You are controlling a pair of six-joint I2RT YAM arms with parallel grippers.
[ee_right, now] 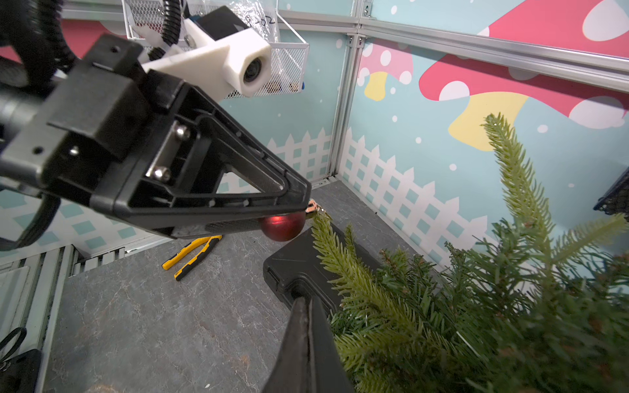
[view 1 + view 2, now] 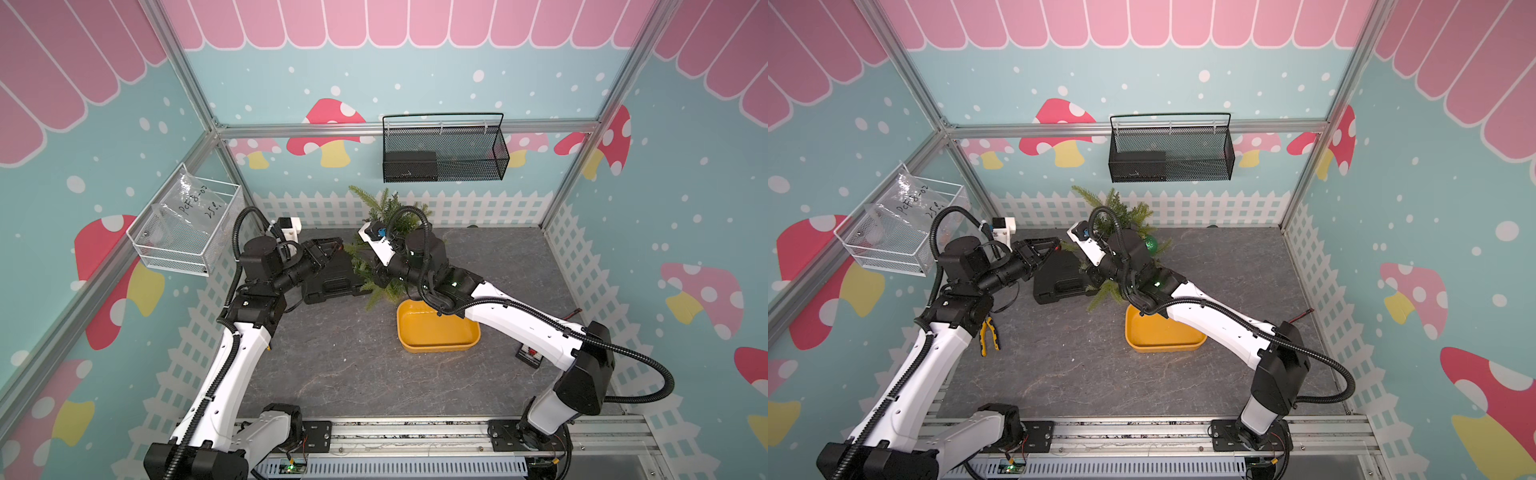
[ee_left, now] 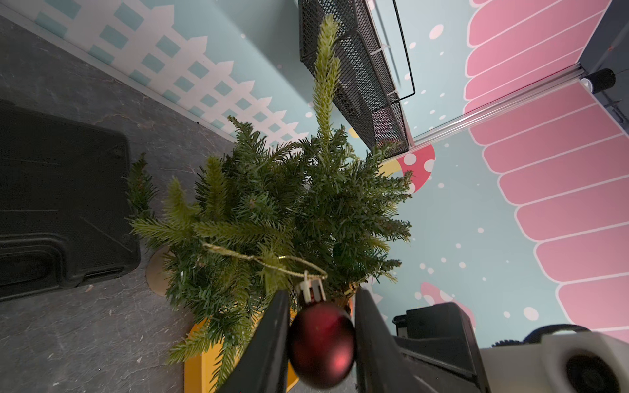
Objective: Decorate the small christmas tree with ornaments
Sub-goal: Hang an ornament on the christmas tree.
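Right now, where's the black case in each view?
Both top views: black case, mid-table, left of the small christmas tree.
Left wrist: case beside the tree's lower branches.
Right wrist: case between yellow pliers and tree.
Shared landmark: the tree.

The left arm (image 2: pixel 241 353) and right arm (image 2: pixel 532 324) share glossy white shell links joined by matte black motor housings (image 2: pixel 586 374). Ribbed black cable conduit (image 1: pixel 170 20) is tied along them. The left gripper (image 1: pixel 304 209) has black triangular open-frame plastic fingers, round silver screw heads (image 1: pixel 182 131) and a blocky white camera mount (image 1: pixel 218 61). A small green indicator light (image 2: pixel 454 284) glows on the right arm.
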